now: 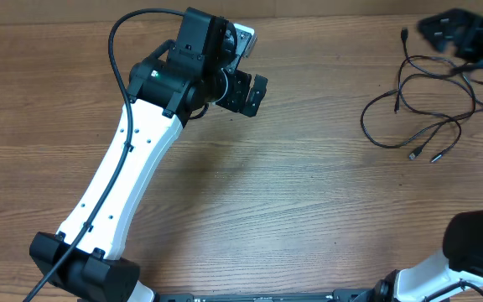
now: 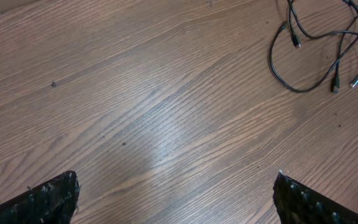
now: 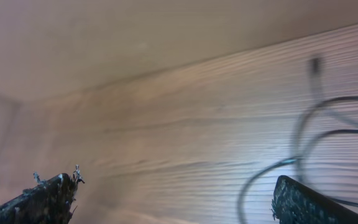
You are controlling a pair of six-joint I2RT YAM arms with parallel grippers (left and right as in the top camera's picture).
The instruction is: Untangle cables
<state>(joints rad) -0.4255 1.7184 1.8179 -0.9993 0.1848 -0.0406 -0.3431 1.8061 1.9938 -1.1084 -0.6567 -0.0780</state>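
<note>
The cables are thin black cords looped together on the wooden table at the right, with small plugs at their ends. They also show at the top right of the left wrist view and blurred at the right of the right wrist view. My left gripper is open and empty over the table's back middle, well away from the cables; its fingertips are far apart. My right gripper is at the far right above the cables' top end. Its fingers are open with nothing between them.
The wooden table fills the view. The left arm's white link stretches from the front left corner. The right arm's base sits at the front right. A wall or board rises behind the table's far edge.
</note>
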